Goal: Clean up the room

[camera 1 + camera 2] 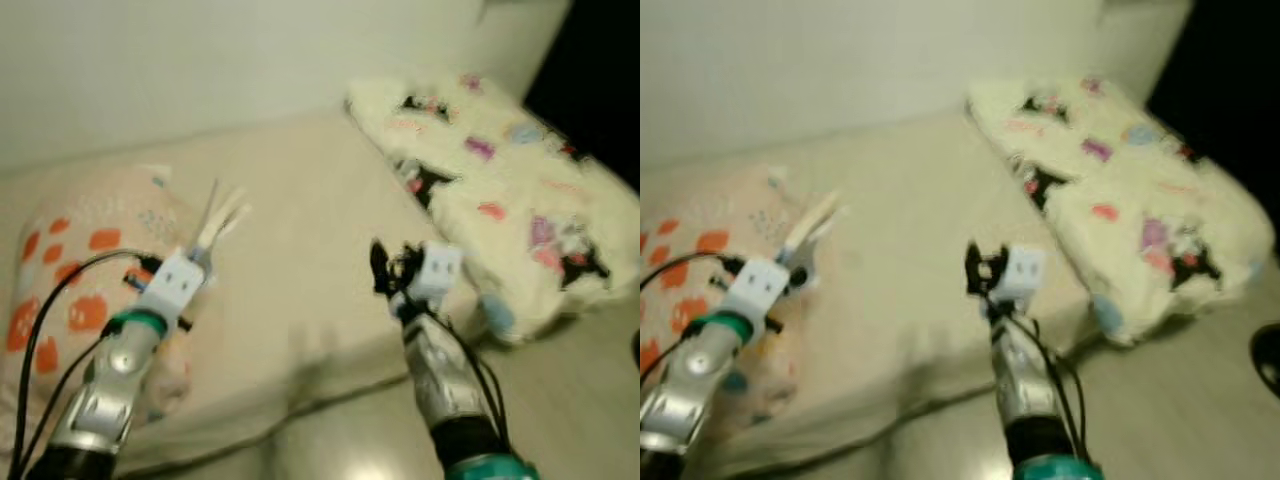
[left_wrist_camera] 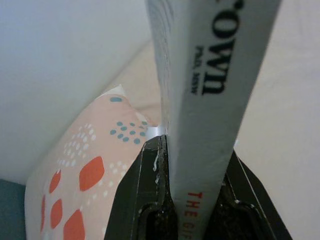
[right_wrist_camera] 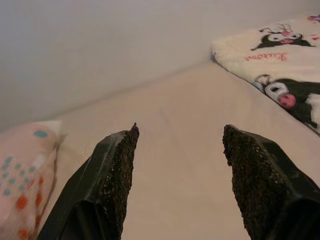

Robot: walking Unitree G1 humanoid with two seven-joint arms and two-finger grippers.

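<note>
My left gripper [image 1: 203, 255] is shut on a thin white book [image 2: 210, 70] with black and red lettering on its spine. It holds the book [image 1: 221, 218] up over the bed, beside a peach pillow [image 1: 80, 265] with orange spots. My right gripper [image 1: 383, 268] stands open above the middle of the beige mattress [image 1: 300, 230], with nothing between its black fingers [image 3: 112, 175].
A folded cream blanket [image 1: 500, 180] printed with cartoon figures lies on the right end of the bed. A pale wall [image 1: 200, 60] runs behind the bed. Light floor [image 1: 580, 400] shows at the lower right, beside the bed's edge.
</note>
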